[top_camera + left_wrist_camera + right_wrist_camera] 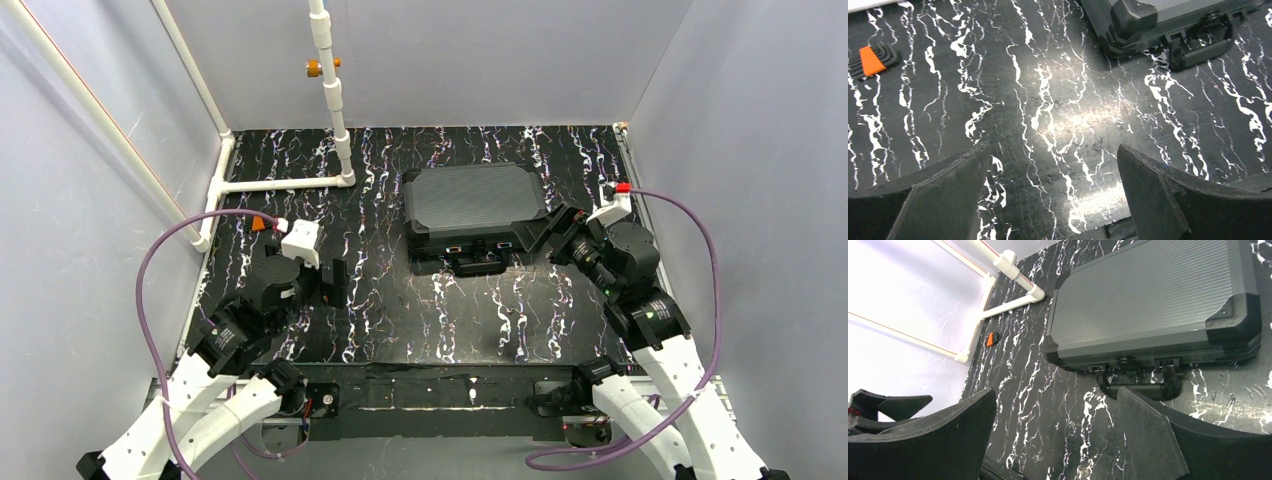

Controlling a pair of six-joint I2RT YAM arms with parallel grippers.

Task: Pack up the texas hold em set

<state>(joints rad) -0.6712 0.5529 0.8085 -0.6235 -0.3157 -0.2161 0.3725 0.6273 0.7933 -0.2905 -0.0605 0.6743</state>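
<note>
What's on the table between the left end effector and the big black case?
Nothing: only bare black white-streaked tabletop lies between the left end effector and the closed black ribbed rectangular case, as the top external and left wrist views show.

one black ribbed case (477, 198), one carry handle (1139, 388), two latches (1096, 368), one small orange block (870, 59), one white pipe frame (283, 183), one left gripper (1053, 190), one right gripper (1055, 430)

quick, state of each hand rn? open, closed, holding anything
Left hand: open, holding nothing.
Right hand: open, holding nothing, beside the shut case.
</note>
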